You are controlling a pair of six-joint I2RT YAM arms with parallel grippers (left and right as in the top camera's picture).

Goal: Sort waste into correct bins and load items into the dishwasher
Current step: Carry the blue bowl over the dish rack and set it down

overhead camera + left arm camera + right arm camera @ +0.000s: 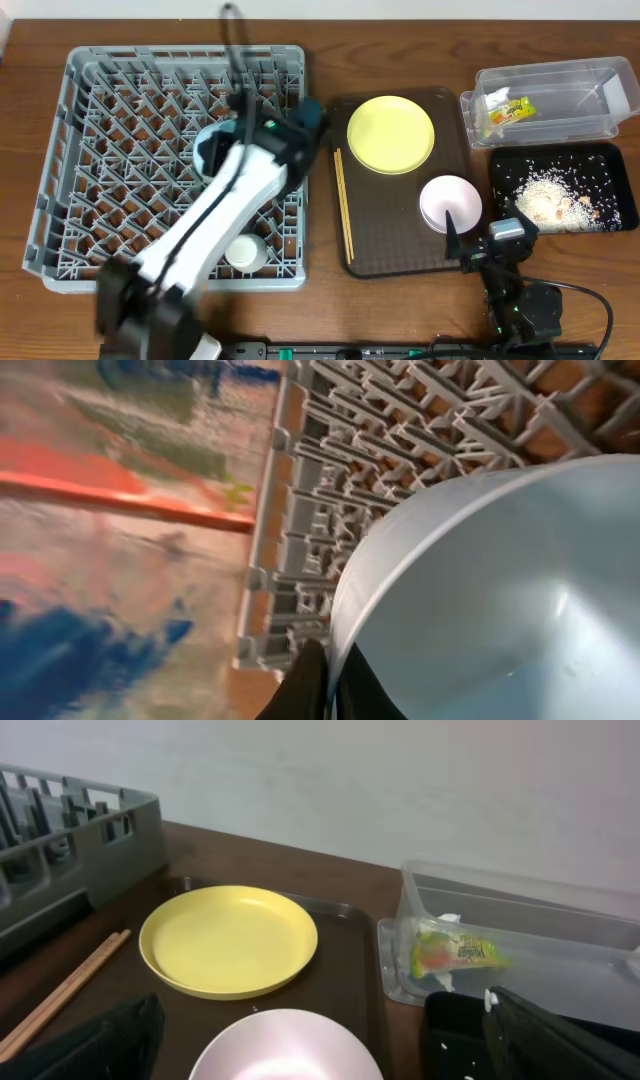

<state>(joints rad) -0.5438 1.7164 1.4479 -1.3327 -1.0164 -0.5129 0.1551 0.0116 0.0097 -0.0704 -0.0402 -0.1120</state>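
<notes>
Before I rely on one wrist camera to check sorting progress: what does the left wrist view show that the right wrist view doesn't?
Only left wrist: the round light-blue bowl, its rim pinched by the left gripper. Only right wrist: the round yellow plate, white bowl, thin wooden chopsticks, and clear plastic tub holding the green-and-yellow wrapper. Both: the grey plastic dish rack.

Glossy light-blue bowl point(500, 600), grey plastic rack point(150, 55), smooth yellow plate point(228, 940), wooden chopsticks point(344, 205).
</notes>
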